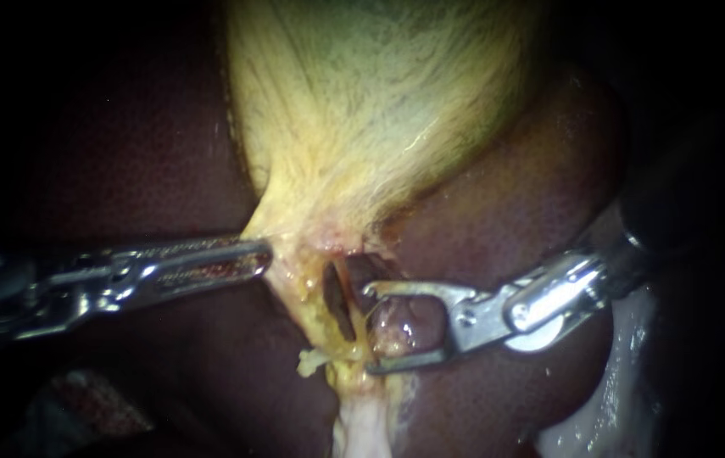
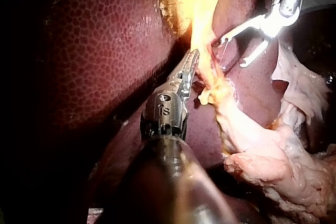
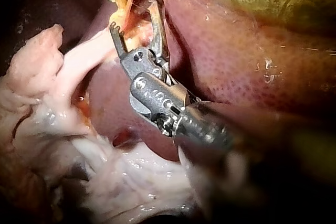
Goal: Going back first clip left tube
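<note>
left instrument (image 1: 265, 254) gripping gallbladder (image 1: 362, 110), right instrument (image 1: 369, 329) open (both shafts cut off)

The shafts of the left instrument (image 1: 264, 254) and the right instrument (image 1: 370, 327) blur into darkness toward the edges.

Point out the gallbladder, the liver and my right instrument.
gallbladder (image 1: 362, 110), endoscope view, middle of its pale yellow wall.
liver (image 1: 532, 195), endoscope view, dark red surface right of the gallbladder.
right instrument (image 1: 367, 327), endoscope view, midway between its open tips.
</note>
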Robot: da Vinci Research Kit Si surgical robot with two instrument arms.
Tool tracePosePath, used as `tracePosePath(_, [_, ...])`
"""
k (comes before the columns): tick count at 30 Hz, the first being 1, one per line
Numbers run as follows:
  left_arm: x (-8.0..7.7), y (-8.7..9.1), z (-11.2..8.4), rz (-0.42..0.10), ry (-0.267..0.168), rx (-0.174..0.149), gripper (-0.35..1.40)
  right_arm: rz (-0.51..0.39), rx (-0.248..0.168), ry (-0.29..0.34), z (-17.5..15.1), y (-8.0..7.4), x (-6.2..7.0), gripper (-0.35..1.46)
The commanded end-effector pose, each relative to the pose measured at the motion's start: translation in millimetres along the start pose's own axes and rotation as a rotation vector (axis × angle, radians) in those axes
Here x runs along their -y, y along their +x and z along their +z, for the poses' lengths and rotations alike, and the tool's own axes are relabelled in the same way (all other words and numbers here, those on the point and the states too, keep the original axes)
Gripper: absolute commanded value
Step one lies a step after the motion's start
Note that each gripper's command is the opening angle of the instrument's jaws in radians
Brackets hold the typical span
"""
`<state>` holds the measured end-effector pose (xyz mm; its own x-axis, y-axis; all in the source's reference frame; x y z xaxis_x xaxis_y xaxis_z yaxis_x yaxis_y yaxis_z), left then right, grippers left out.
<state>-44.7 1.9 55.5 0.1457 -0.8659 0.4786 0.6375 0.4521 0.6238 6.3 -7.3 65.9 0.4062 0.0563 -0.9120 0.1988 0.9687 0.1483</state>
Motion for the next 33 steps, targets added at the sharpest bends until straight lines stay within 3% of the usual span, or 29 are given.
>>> tracePosePath(1, [0.0,0.0,0.0,0.000,0.000,0.000,-0.03,-0.012,0.005,-0.006,-0.7,0.4,-0.1,0.60])
tracePosePath(10, [-0.9,0.1,0.6,0.001,0.001,0.000,-0.03,-0.059,0.012,-0.015,-3.7,3.4,-0.7,0.60])
tracePosePath(23, [-2.3,0.0,2.7,0.000,-0.003,0.002,-0.03,-0.101,0.011,-0.009,-4.8,3.3,-0.6,0.60])
tracePosePath(33, [-2.3,1.3,6.9,0.006,0.009,0.005,-0.03,-0.110,0.010,-0.007,-5.3,3.5,-0.8,0.60])
